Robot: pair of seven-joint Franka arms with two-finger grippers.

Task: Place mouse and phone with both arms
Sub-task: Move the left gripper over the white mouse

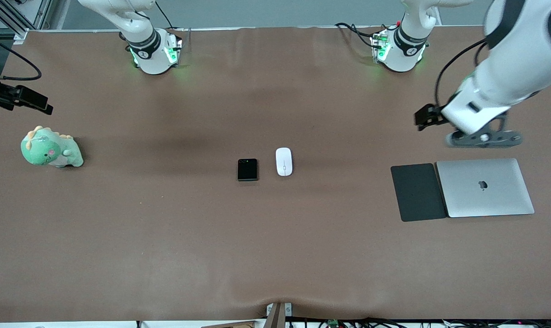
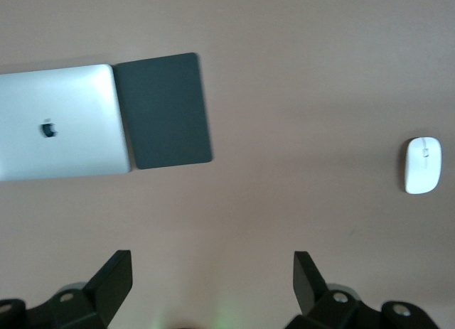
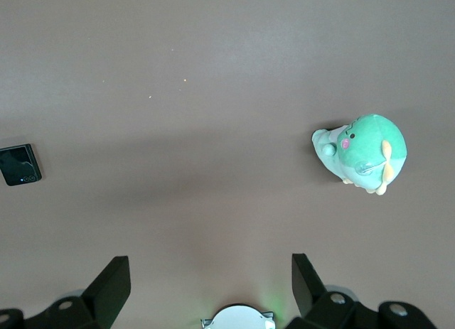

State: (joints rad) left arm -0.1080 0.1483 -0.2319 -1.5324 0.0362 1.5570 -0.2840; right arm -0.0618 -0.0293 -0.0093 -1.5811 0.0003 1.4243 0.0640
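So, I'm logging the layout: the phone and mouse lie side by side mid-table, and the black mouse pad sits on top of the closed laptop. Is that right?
Not quite. The mouse pad lies flat on the table beside the closed laptop, not on it, as the front view shows. The phone and mouse do lie side by side mid-table.

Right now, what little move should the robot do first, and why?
Probably swing the left gripper, open and empty over bare table near the laptop, toward the mouse. The mouse and phone lie untouched mid-table, and the right gripper is open too.

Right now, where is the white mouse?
The mouse lies mid-table, beside the phone on the side toward the left arm's end.
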